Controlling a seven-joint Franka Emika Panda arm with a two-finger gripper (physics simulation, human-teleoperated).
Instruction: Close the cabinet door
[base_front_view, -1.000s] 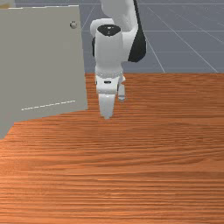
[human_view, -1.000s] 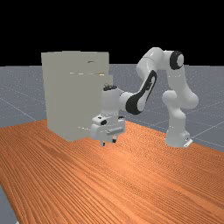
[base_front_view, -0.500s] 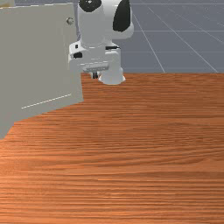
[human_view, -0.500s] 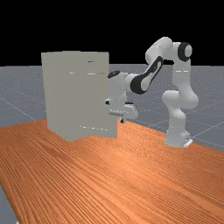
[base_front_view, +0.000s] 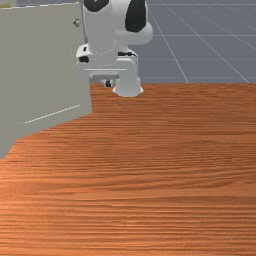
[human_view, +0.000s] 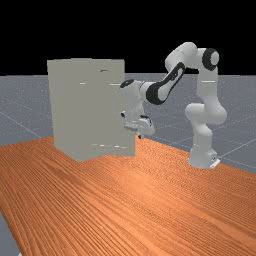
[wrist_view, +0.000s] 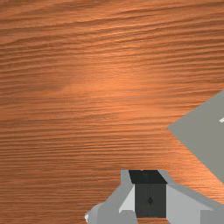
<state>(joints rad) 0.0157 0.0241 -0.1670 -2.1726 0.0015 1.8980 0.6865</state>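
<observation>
In the front view, you have the cabinet door (base_front_view: 45, 70) standing open at the left, its round knob (base_front_view: 77, 22) near the upper free edge, and the end effector (base_front_view: 108, 83) beside that edge (contact, I can't tell). The far view shows the door swung out from the cabinet (human_view: 67, 105). In the wrist view, your end effector (wrist_view: 149, 177) is closed above the surface (wrist_view: 87, 87), near the door's corner.

From here I see the softly lit wooden table (human_view: 125, 215), grey line-crossed floor (human_view: 242, 107) and black backdrop (human_view: 125, 30).
</observation>
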